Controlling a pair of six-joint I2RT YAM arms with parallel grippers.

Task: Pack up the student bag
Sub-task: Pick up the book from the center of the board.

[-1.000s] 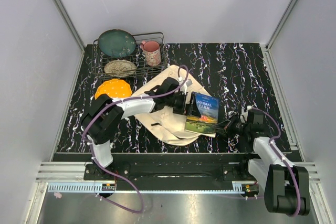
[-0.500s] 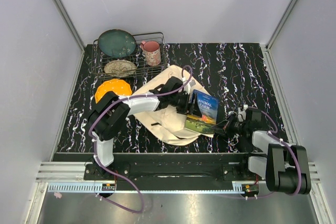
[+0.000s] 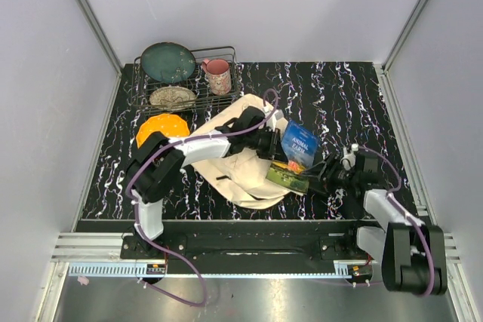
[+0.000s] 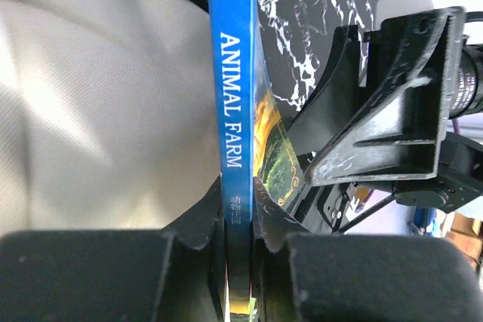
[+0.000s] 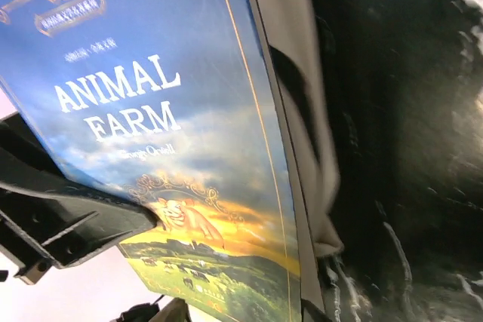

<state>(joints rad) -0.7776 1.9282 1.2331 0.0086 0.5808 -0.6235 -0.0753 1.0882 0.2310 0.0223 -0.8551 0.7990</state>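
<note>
While the left fingers (image 4: pixel 198 225) pinch the glossy blue "Animal Farm" paperback (image 4: pixel 232 111) at one end, one pressed on each cover, the book is tilted, its front cover still facing well up. A second ago it was already tilted with its front cover facing up. From above, its blue half is still beside the left gripper. The green landscape end stays low, against the right-hand border of the large, soft cream canvas student bag (image 3: pixel 234 180).

The right fingers (image 3: pixel 330 179) are still just beside that low end, facing the front cover. They are spread, not closed on anything.

The bag has not shifted. It lies slumped in the middle of the black, white-veined marble-patterned bench (image 3: pixel 339 96), partly under the left arm, with its far corner near the dark wire dish rack (image 3: pixel 189 81).

The book has gone from the right fingers' hold to the left fingers', so the step in hand looks like lining it up to slide in edgewise. It is not inside yet: cream cloth lies flat beside the spine in the left wrist view, and no opening can be made out. The flap probably has to be lifted or held apart before the book can go in, which may be why the right arm stays close.
</note>
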